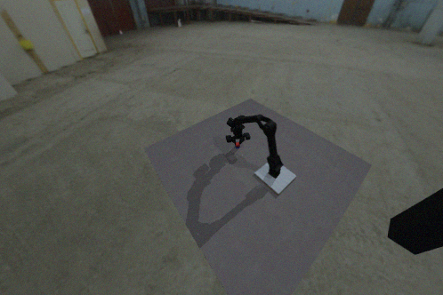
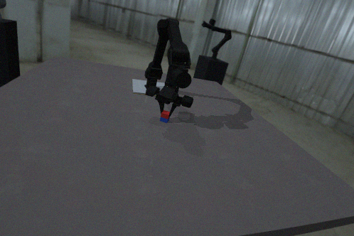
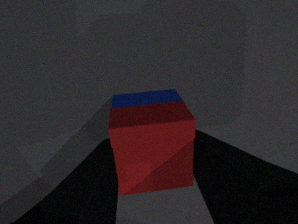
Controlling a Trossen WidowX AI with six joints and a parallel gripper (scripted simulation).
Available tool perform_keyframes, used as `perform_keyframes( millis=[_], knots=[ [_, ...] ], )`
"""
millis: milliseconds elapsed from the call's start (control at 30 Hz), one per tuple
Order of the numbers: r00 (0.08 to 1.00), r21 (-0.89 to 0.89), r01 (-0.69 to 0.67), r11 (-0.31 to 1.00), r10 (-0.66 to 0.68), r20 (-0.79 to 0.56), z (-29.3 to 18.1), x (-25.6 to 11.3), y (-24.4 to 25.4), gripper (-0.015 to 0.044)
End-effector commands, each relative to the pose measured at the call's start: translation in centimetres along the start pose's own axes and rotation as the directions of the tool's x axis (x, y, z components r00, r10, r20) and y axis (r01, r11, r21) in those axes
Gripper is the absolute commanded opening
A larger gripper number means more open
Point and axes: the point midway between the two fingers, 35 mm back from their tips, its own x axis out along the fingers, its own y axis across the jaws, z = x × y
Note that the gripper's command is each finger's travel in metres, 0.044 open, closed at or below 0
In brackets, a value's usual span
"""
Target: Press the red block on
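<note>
The red block (image 1: 237, 144) (image 2: 165, 114) (image 3: 152, 160) is between the two fingers of my gripper (image 2: 165, 113) (image 3: 150, 143), which is shut on it. The blue block (image 2: 164, 120) (image 3: 146, 98) is directly under the red block, and the two look touching and lined up, with no gap seen. In the wrist view only a strip of blue shows beyond the red block's far edge; the rest is hidden by the red block. Whether the blocks are clicked together cannot be told.
The arm's base stands on a white plate (image 1: 280, 187) (image 2: 138, 87) on the grey mat (image 1: 267, 238) (image 2: 106, 169). In the exterior view another black arm (image 2: 223, 43) stands on a dark box (image 2: 210, 69) at the back right. Shadows of the arm fall across the mat.
</note>
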Motion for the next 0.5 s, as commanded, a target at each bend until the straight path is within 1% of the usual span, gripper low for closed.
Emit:
perform_keyframes(
  millis=[0, 200, 233, 467],
  knots=[
    [1.0, 0.0, 0.0, 1.0, 0.0, 0.0, 0.01, -0.03, 0.0, 0.0053],
    [1.0, 0.0, 0.0, 1.0, 0.0, 0.0, 0.01, -0.03, 0.0, 0.021],
    [1.0, 0.0, 0.0, 1.0, 0.0, 0.0, 0.01, -0.03, 0.0, 0.022],
    [1.0, 0.0, 0.0, 1.0, 0.0, 0.0, 0.04, -0.25, 0.03, 0.022]
  ],
)
